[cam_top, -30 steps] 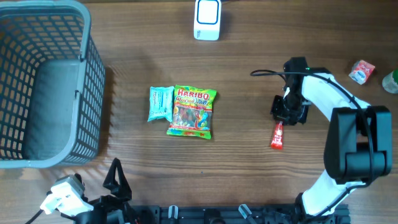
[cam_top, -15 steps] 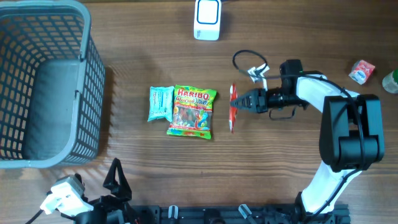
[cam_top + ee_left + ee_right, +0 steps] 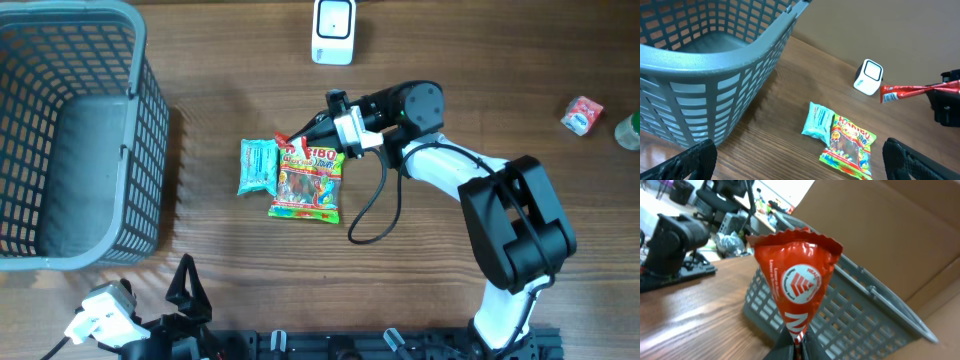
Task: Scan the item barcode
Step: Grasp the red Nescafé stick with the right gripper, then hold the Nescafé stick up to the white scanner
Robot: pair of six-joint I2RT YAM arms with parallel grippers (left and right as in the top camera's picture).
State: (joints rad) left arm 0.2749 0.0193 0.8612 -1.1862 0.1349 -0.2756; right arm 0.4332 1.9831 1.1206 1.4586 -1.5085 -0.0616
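The right tool is clamped on one crimped end of a slim red foil snack packet. The packet sticks out sideways from the closed tips, off the wooden desk. From overhead it hangs over the upper edge of a green Haribo gummy bag, beside a small teal wrapper. The white box-shaped barcode scanner stands near the far edge of the desk, apart from the packet. The left tool is held well above the desk at the near edge with its fingers spread wide and nothing between them. A grey plastic mesh basket sits to its side.

The packet looks very light and soft. It is thin, glossy film that probably crinkles, bends under its own length and could slide in a loose pinch. The flat sealed end is the sensible place to hold it, since it is stiff enough to grip and leaves the printed body free. No barcode shows on the face turned to the wrist camera, so it is likely on another side. The packet would likely need rotating toward the scanner window.
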